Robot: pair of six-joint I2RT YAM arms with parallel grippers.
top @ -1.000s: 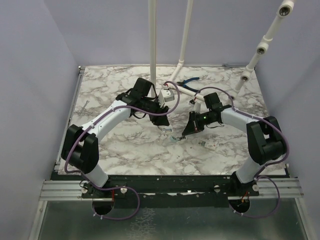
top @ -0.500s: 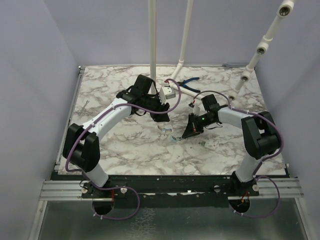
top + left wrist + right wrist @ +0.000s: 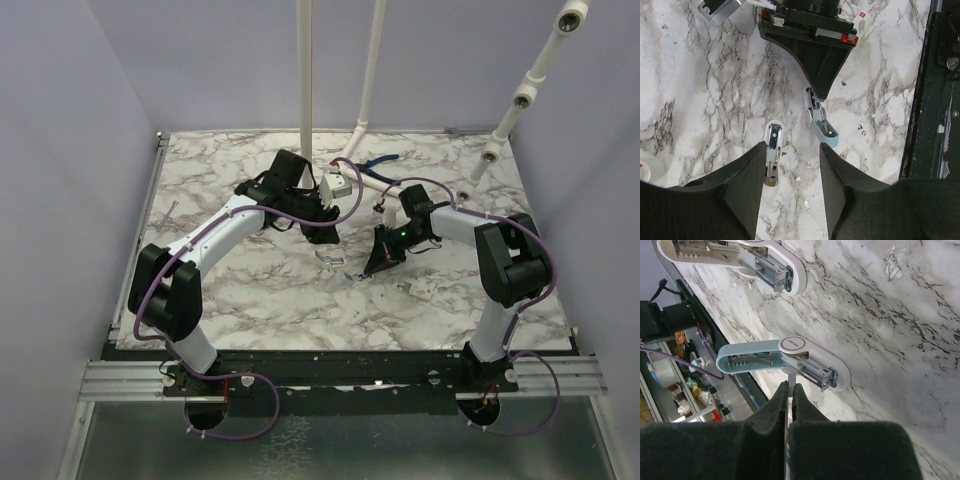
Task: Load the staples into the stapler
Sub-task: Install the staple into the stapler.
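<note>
right hand (image 3: 789, 386) closed, stapler (image 3: 765, 356) lying crosswise before its tips

The left arm (image 3: 215, 235) and the right arm (image 3: 462, 230) are built alike: glossy white tubular links set between bulky matte black joint housings. A thin purple cable (image 3: 690, 361) runs along each arm and coils below its base. A small green light (image 3: 403, 236) glows on the right wrist. The left gripper (image 3: 792, 150) has broad matte black fingers with rounded, tapering tips. The right gripper (image 3: 790, 386) has the same black fingers, and its wedge-shaped black body carries small red and white tabs (image 3: 860, 21).
</note>
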